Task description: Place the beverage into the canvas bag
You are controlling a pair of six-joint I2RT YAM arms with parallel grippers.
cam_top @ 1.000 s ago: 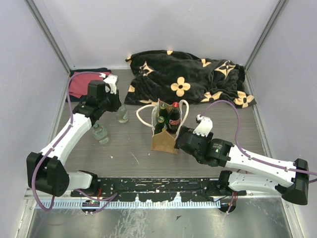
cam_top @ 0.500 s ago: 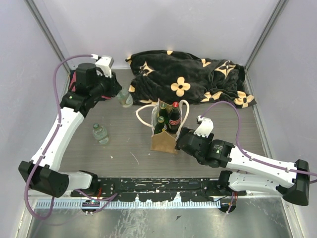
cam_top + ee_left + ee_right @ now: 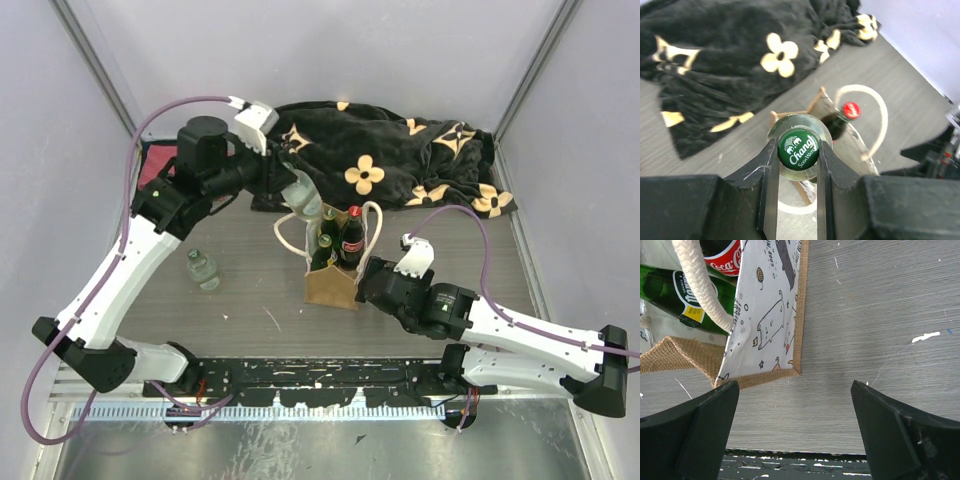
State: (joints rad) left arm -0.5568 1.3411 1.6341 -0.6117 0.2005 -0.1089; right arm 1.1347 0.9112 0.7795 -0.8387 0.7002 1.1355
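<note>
Two robot arms reach over a grey table (image 3: 250, 300). The left claw (image 3: 798, 150) pinches a clear bottle (image 3: 303, 198) by its neck, under a green Chang cap. It holds the bottle in the air near the canvas bag (image 3: 332, 285), not inside it. The bag stands upright mid-table with two green bottles (image 3: 325, 240) and a cola bottle (image 3: 352, 235) inside. The right claw (image 3: 795, 390) is spread wide, low beside the bag's printed side. A black flowered blanket (image 3: 400, 150) lies behind.

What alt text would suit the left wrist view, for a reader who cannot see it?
Black jaws of the left gripper hold a clear bottle with a green Chang cap, seen from above. Below it stands the canvas bag with a red-capped cola bottle inside; a black flowered blanket lies behind.
</note>
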